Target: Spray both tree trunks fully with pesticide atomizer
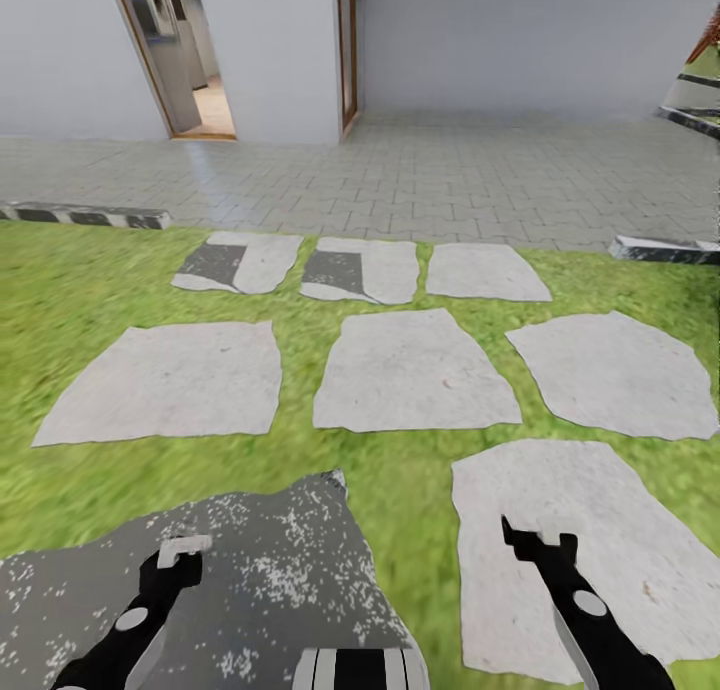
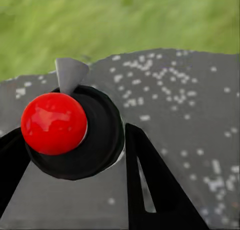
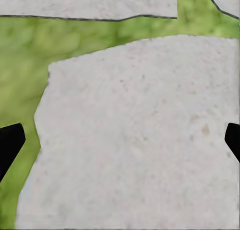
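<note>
Green lawn (image 1: 70, 300); pale stepping stones (image 1: 410, 370) lie on it.

The grass (image 1: 80, 300) looks soft and matt, a blurred mottled green. The stepping stones (image 1: 410, 370) are pale grey with a fine-grained, rough, matt face; the one under the left arm (image 1: 260, 560) is dark grey speckled with white. The paving (image 1: 450, 175) is matt grey brick with fine joints. The house wall (image 1: 500, 40) is smooth and plain. In the left wrist view, a red ball (image 2: 53, 123) shines glossy like plastic, seated in a smooth black cap (image 2: 102, 135). The right end effector (image 1: 540, 542) is matt black.
</note>
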